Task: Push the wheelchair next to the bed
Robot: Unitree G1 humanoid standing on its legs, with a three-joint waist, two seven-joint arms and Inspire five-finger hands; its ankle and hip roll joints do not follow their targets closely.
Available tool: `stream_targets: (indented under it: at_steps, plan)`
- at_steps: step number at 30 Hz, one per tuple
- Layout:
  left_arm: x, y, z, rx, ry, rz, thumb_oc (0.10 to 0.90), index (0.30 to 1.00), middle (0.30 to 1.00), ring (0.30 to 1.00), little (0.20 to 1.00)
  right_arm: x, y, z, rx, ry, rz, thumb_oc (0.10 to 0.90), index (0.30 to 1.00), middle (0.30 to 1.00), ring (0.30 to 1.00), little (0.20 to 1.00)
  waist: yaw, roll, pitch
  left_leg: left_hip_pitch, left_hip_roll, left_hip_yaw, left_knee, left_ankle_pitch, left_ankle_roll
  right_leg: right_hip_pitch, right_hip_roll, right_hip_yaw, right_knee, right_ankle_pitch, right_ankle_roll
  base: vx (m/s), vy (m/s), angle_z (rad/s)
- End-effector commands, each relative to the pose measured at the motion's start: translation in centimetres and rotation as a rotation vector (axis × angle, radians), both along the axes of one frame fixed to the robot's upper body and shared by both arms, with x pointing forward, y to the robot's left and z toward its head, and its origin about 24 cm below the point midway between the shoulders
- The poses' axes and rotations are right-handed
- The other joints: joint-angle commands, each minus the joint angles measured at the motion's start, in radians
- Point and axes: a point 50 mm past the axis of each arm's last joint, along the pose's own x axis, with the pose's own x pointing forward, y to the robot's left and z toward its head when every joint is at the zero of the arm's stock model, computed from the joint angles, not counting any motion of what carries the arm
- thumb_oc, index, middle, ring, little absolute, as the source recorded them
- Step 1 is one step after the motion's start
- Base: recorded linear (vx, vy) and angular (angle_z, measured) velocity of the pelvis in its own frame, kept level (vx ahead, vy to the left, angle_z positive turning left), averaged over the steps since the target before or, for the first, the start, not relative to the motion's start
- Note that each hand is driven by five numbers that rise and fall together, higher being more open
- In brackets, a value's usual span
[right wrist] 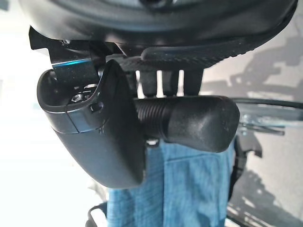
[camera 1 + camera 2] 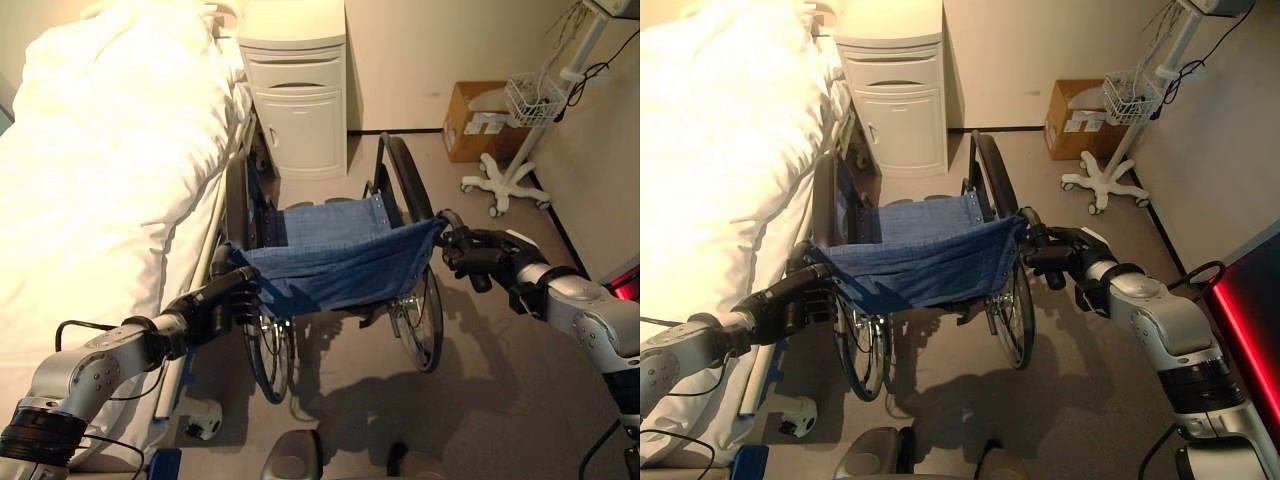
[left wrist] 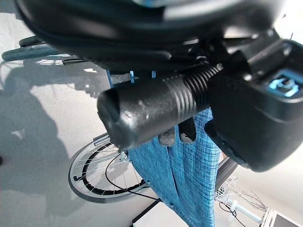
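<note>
The wheelchair, with a blue cloth seat and back [image 2: 335, 250] and dark wheels [image 2: 408, 180], stands right beside the bed [image 2: 100, 190] with its white duvet, facing the far wall. My left hand [image 2: 228, 300] is curled round the wheelchair's left push handle [image 3: 147, 111]. On the other side my right hand [image 2: 478, 255] grips the right push handle [image 1: 194, 120]. Both wrist views show a black ribbed grip held between thumb and fingers.
A white bedside cabinet [image 2: 297, 90] stands ahead of the wheelchair at the bed's head. A cardboard box [image 2: 478, 122] and a wheeled stand with a wire basket [image 2: 520, 130] are at the far right. Open grey floor [image 2: 500, 380] lies to the right.
</note>
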Motion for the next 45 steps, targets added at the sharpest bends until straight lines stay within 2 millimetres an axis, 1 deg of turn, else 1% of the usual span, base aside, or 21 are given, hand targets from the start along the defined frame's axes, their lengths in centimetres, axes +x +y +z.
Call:
stream_targets:
  at_steps: [1, 2, 5, 7, 11, 15, 21, 29, 30, 31, 32, 33, 34, 35, 39, 42, 45]
  plan:
    - [3.2, -0.9, 7.0, -0.119, -0.461, 0.007, 0.400, 0.300, 0.300, 0.300, 0.300, -0.8, 1.4, 2.3, -0.013, -0.094, 0.198, 0.400, 0.300, 0.300, 0.300, 0.300, -0.092, 0.019, -0.066, -0.036, 0.001, -0.013, -0.035, 0.130, 0.009, 0.084, 0.067, -0.001, -0.131, 0.114, -0.024, 0.17, 0.129, -0.22]
    - [3.1, -0.8, 7.0, -0.118, -0.455, 0.010, 0.400, 0.300, 0.300, 0.300, 0.300, -0.9, 1.3, 2.2, -0.014, -0.090, 0.200, 0.400, 0.300, 0.300, 0.300, 0.300, -0.093, 0.019, -0.070, -0.022, -0.002, -0.005, -0.056, 0.113, 0.012, 0.084, 0.064, -0.006, -0.130, 0.112, -0.021, 0.18, 0.151, -0.21]
    - [3.0, -0.6, 6.8, -0.121, -0.444, 0.016, 0.400, 0.300, 0.300, 0.300, 0.300, -1.4, 1.0, 1.9, -0.011, -0.079, 0.201, 0.400, 0.300, 0.300, 0.300, 0.300, -0.098, 0.021, -0.079, 0.006, -0.013, 0.004, -0.091, 0.090, 0.018, 0.085, 0.058, -0.013, -0.128, 0.109, -0.014, 0.12, 0.128, -0.16]
    - [3.0, -0.5, 6.9, -0.125, -0.440, 0.023, 0.400, 0.300, 0.300, 0.300, 0.300, -1.6, 0.5, 1.7, -0.012, -0.078, 0.197, 0.400, 0.300, 0.300, 0.300, 0.300, -0.100, 0.020, -0.083, 0.009, -0.021, 0.011, -0.085, 0.071, 0.024, 0.085, 0.049, -0.015, -0.130, 0.110, -0.012, 0.09, 0.117, -0.16]
    - [3.3, -0.5, 7.2, -0.126, -0.447, 0.025, 0.400, 0.300, 0.300, 0.300, 0.300, -1.4, 0.7, 1.8, -0.006, -0.089, 0.199, 0.400, 0.300, 0.300, 0.300, 0.300, -0.099, 0.019, -0.076, 0.011, -0.033, 0.016, -0.076, 0.046, 0.035, 0.080, 0.039, -0.015, -0.122, 0.110, -0.009, 0.06, 0.077, -0.02]
    - [3.5, -0.7, 7.4, -0.131, -0.454, 0.032, 0.400, 0.300, 0.300, 0.300, 0.300, -1.2, 1.0, 1.6, -0.008, -0.084, 0.196, 0.400, 0.300, 0.300, 0.300, 0.300, -0.097, 0.021, -0.068, 0.014, -0.041, 0.018, -0.076, 0.039, 0.046, 0.077, 0.035, -0.016, -0.112, 0.107, -0.007, 0.05, 0.058, -0.01]
    - [3.8, -1.1, 7.0, -0.129, -0.428, 0.034, 0.400, 0.300, 0.300, 0.300, 0.300, -1.0, 0.9, 1.3, -0.004, -0.080, 0.180, 0.400, 0.300, 0.300, 0.300, 0.300, -0.094, 0.022, -0.057, 0.026, -0.051, 0.011, -0.086, 0.034, 0.059, 0.073, 0.035, -0.009, -0.105, 0.109, -0.002, 0.04, 0.030, 0.02]
    - [4.0, -1.5, 7.0, -0.127, -0.426, 0.038, 0.400, 0.300, 0.300, 0.300, 0.300, -0.9, 0.9, 1.0, -0.006, -0.083, 0.158, 0.400, 0.300, 0.300, 0.300, 0.300, -0.092, 0.021, -0.058, 0.046, -0.060, 0.013, -0.109, 0.030, 0.069, 0.078, 0.036, -0.009, -0.118, 0.112, 0.004, 0.00, 0.002, 0.00]
    - [4.0, -1.4, 7.0, -0.127, -0.428, 0.042, 0.400, 0.300, 0.300, 0.300, 0.300, -0.9, 0.9, 1.0, -0.007, -0.085, 0.152, 0.573, 0.559, 0.559, 0.559, 0.559, -0.091, 0.021, -0.060, 0.049, -0.060, 0.014, -0.111, 0.029, 0.070, 0.079, 0.037, -0.010, -0.118, 0.111, 0.005, 0.00, 0.000, 0.00]
    - [4.0, -1.4, 7.0, -0.127, -0.431, 0.047, 0.400, 0.300, 0.300, 0.300, 0.300, -0.8, 0.9, 1.0, -0.008, -0.089, 0.148, 0.629, 0.644, 0.644, 0.644, 0.644, -0.090, 0.021, -0.061, 0.051, -0.060, 0.015, -0.112, 0.028, 0.071, 0.080, 0.037, -0.011, -0.119, 0.111, 0.005, 0.00, 0.000, 0.00]
    - [4.1, -1.5, 7.1, -0.128, -0.433, 0.053, 0.400, 0.300, 0.300, 0.300, 0.300, -0.8, 0.9, 1.0, -0.008, -0.091, 0.146, 0.753, 0.829, 0.829, 0.829, 0.829, -0.089, 0.020, -0.062, 0.054, -0.060, 0.015, -0.114, 0.028, 0.071, 0.081, 0.037, -0.012, -0.120, 0.111, 0.006, 0.00, 0.000, 0.00]
    - [4.1, -1.5, 7.2, -0.127, -0.435, 0.057, 0.400, 0.300, 0.300, 0.300, 0.300, -0.8, 0.9, 1.0, -0.007, -0.094, 0.143, 0.800, 0.900, 0.900, 0.900, 0.900, -0.089, 0.021, -0.063, 0.057, -0.060, 0.015, -0.117, 0.028, 0.071, 0.083, 0.037, -0.013, -0.121, 0.111, 0.006, 0.00, 0.000, 0.00]
    - [4.1, -1.5, 7.2, -0.124, -0.436, 0.060, 0.400, 0.300, 0.300, 0.300, 0.300, -0.8, 0.9, 1.1, -0.006, -0.094, 0.141, 0.800, 0.900, 0.900, 0.900, 0.900, -0.089, 0.020, -0.064, 0.059, -0.061, 0.016, -0.120, 0.028, 0.072, 0.085, 0.038, -0.014, -0.123, 0.111, 0.006, 0.00, 0.000, 0.00]
    - [4.1, -1.4, 7.3, -0.119, -0.437, 0.071, 0.800, 0.900, 0.900, 0.900, 0.900, -0.7, 0.8, 1.1, -0.005, -0.100, 0.130, 0.800, 0.900, 0.900, 0.900, 0.900, -0.088, 0.020, -0.066, 0.065, -0.061, 0.016, -0.125, 0.028, 0.072, 0.088, 0.040, -0.015, -0.126, 0.111, 0.007, 0.00, 0.000, 0.00]
    - [4.1, -1.1, 7.5, -0.098, -0.450, 0.101, 0.800, 0.900, 0.900, 0.900, 0.900, -0.7, 0.6, 1.4, 0.009, -0.119, 0.094, 0.800, 0.900, 0.900, 0.900, 0.900, -0.087, 0.019, -0.070, 0.077, -0.060, 0.017, -0.137, 0.027, 0.073, 0.097, 0.041, -0.018, -0.133, 0.111, 0.007, -0.02, -0.019, -0.04]
    - [4.0, 0.2, 8.2, -0.023, -0.490, 0.170, 0.800, 0.900, 0.900, 0.900, 0.900, -0.6, 0.1, 2.0, 0.006, -0.159, 0.052, 0.800, 0.900, 0.900, 0.900, 0.900, -0.085, 0.021, -0.079, 0.089, -0.057, 0.017, -0.156, 0.027, 0.072, 0.104, 0.045, -0.023, -0.142, 0.108, 0.007, -0.03, -0.030, -0.05]
    - [3.9, 0.9, 8.7, 0.028, -0.514, 0.208, 0.800, 0.900, 0.900, 0.900, 0.900, -0.6, -0.3, 2.6, 0.010, -0.190, 0.023, 0.800, 0.900, 0.900, 0.900, 0.900, -0.084, 0.020, -0.083, 0.096, -0.055, 0.018, -0.166, 0.028, 0.072, 0.109, 0.046, -0.027, -0.149, 0.108, 0.008, -0.02, -0.018, -0.01]
